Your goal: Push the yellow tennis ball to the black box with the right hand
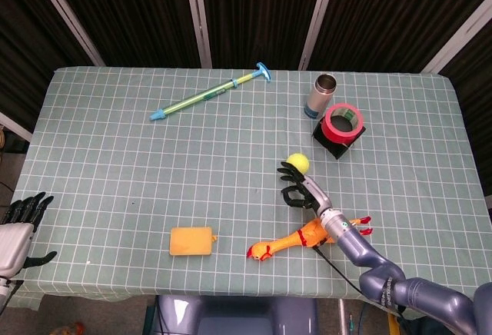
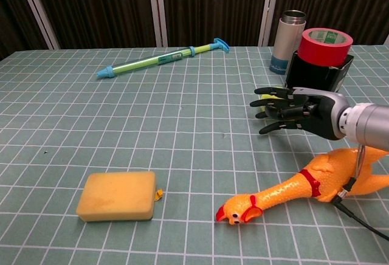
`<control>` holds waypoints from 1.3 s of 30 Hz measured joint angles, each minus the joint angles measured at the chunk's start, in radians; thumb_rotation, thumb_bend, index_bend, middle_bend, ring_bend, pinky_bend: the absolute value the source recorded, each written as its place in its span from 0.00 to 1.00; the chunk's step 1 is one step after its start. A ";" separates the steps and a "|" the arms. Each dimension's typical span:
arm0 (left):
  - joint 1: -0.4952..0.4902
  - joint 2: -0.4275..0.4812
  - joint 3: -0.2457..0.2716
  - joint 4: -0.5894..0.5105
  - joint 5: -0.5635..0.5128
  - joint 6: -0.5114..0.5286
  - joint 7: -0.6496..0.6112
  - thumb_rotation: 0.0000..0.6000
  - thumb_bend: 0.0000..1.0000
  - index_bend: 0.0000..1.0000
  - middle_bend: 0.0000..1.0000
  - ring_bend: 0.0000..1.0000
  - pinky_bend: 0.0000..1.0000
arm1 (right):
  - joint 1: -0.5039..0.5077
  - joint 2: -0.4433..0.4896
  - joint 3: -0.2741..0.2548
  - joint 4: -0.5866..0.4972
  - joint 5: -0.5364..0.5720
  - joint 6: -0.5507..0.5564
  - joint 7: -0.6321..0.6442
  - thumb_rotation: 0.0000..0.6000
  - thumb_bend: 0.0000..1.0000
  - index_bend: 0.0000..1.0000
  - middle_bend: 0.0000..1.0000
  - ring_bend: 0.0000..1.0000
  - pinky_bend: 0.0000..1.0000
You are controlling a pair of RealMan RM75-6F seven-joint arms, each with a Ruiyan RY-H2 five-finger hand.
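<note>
Tablecloth (image 1: 115, 158); spread fingers (image 2: 273, 108) against ball (image 1: 297, 164)

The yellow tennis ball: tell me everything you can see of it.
The yellow tennis ball is small, round and fuzzy-looking. It sits on the checked tablecloth, short of the black box. The right hand is right in front of it with fingers spread, its fingertips at the ball. In the chest view the hand hides most of it.

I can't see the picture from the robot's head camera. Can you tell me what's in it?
The robot's right hand, fingers spread, is right in front of a yellow tennis ball on a green checked table, and a black box with red tape on top sits just past the ball. Also there: a rubber chicken, sponge, bottle and long blue-green toy.
</note>
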 measured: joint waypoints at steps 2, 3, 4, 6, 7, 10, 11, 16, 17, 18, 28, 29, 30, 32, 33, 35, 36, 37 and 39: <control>-0.002 -0.002 -0.001 0.001 -0.005 -0.005 0.002 1.00 0.11 0.00 0.00 0.00 0.00 | 0.002 -0.001 0.003 0.006 0.004 -0.002 0.006 1.00 0.64 0.03 0.11 0.13 0.26; -0.004 -0.003 -0.001 0.002 -0.008 -0.008 0.004 1.00 0.11 0.00 0.00 0.00 0.00 | 0.003 -0.002 0.005 0.011 0.006 -0.004 0.010 1.00 0.64 0.03 0.11 0.13 0.26; -0.005 -0.004 -0.002 0.002 -0.010 -0.011 0.005 1.00 0.11 0.00 0.00 0.00 0.00 | 0.005 -0.003 0.007 0.015 0.007 -0.006 0.015 1.00 0.64 0.02 0.10 0.13 0.26; -0.008 -0.005 -0.002 0.002 -0.016 -0.020 0.006 1.00 0.11 0.00 0.00 0.00 0.00 | 0.010 -0.004 0.013 0.028 0.010 -0.013 0.029 1.00 0.64 0.01 0.10 0.13 0.26; -0.010 -0.006 -0.003 0.002 -0.018 -0.022 0.007 1.00 0.11 0.00 0.00 0.00 0.00 | 0.013 -0.004 0.015 0.034 0.010 -0.017 0.037 1.00 0.64 0.01 0.10 0.12 0.26; -0.012 -0.008 -0.004 0.003 -0.026 -0.026 0.011 1.00 0.11 0.00 0.00 0.00 0.00 | 0.021 -0.005 0.019 0.057 0.003 -0.025 0.057 1.00 0.64 0.01 0.10 0.12 0.25; -0.013 -0.009 -0.005 0.004 -0.028 -0.028 0.013 1.00 0.11 0.00 0.00 0.00 0.00 | 0.024 -0.005 0.020 0.065 -0.001 -0.028 0.063 1.00 0.64 0.01 0.10 0.12 0.24; -0.019 -0.013 -0.007 0.007 -0.041 -0.041 0.020 1.00 0.11 0.00 0.00 0.00 0.00 | 0.036 0.003 0.015 0.100 -0.016 -0.048 0.085 1.00 0.64 0.01 0.10 0.11 0.24; -0.020 -0.014 -0.007 0.007 -0.044 -0.043 0.021 1.00 0.11 0.00 0.00 0.00 0.00 | 0.037 0.007 0.013 0.105 -0.018 -0.052 0.089 1.00 0.64 0.01 0.10 0.11 0.24; -0.022 -0.015 -0.008 0.008 -0.048 -0.046 0.023 1.00 0.11 0.00 0.00 0.00 0.00 | 0.038 0.010 0.010 0.112 -0.020 -0.056 0.092 1.00 0.64 0.01 0.10 0.11 0.24; -0.029 -0.023 -0.008 0.005 -0.060 -0.055 0.046 1.00 0.11 0.00 0.00 0.00 0.00 | 0.047 0.032 -0.006 0.174 -0.032 -0.082 0.120 1.00 0.64 0.01 0.10 0.11 0.24; -0.030 -0.024 -0.007 0.005 -0.061 -0.057 0.047 1.00 0.11 0.00 0.00 0.00 0.00 | 0.048 0.034 -0.007 0.181 -0.034 -0.084 0.127 1.00 0.64 0.01 0.10 0.11 0.24; -0.031 -0.024 -0.007 0.004 -0.062 -0.060 0.048 1.00 0.11 0.00 0.00 0.00 0.00 | 0.050 0.035 -0.007 0.189 -0.036 -0.086 0.135 1.00 0.64 0.01 0.10 0.11 0.24; -0.033 -0.025 -0.007 0.004 -0.065 -0.063 0.049 1.00 0.11 0.00 0.00 0.00 0.00 | 0.052 0.036 -0.008 0.201 -0.040 -0.086 0.143 1.00 0.64 0.01 0.10 0.11 0.24; -0.034 -0.025 -0.007 0.004 -0.066 -0.064 0.049 1.00 0.11 0.00 0.00 0.00 0.00 | 0.053 0.036 -0.008 0.206 -0.041 -0.086 0.145 1.00 0.64 0.01 0.10 0.11 0.24; -0.035 -0.027 -0.008 0.005 -0.069 -0.066 0.052 1.00 0.11 0.00 0.00 0.00 0.00 | 0.056 0.036 -0.010 0.217 -0.046 -0.086 0.150 1.00 0.64 0.01 0.10 0.11 0.24; -0.036 -0.027 -0.008 0.005 -0.070 -0.067 0.053 1.00 0.11 0.00 0.00 0.00 0.00 | 0.058 0.036 -0.011 0.224 -0.049 -0.086 0.152 1.00 0.64 0.01 0.10 0.11 0.24; -0.037 -0.028 -0.009 0.006 -0.072 -0.068 0.054 1.00 0.11 0.00 0.00 0.00 0.00 | 0.059 0.036 -0.012 0.229 -0.052 -0.085 0.154 1.00 0.64 0.01 0.10 0.11 0.24; -0.038 -0.029 -0.009 0.007 -0.075 -0.069 0.057 1.00 0.11 0.00 0.00 0.00 0.00 | 0.063 0.036 -0.016 0.246 -0.060 -0.084 0.154 1.00 0.64 0.01 0.10 0.11 0.23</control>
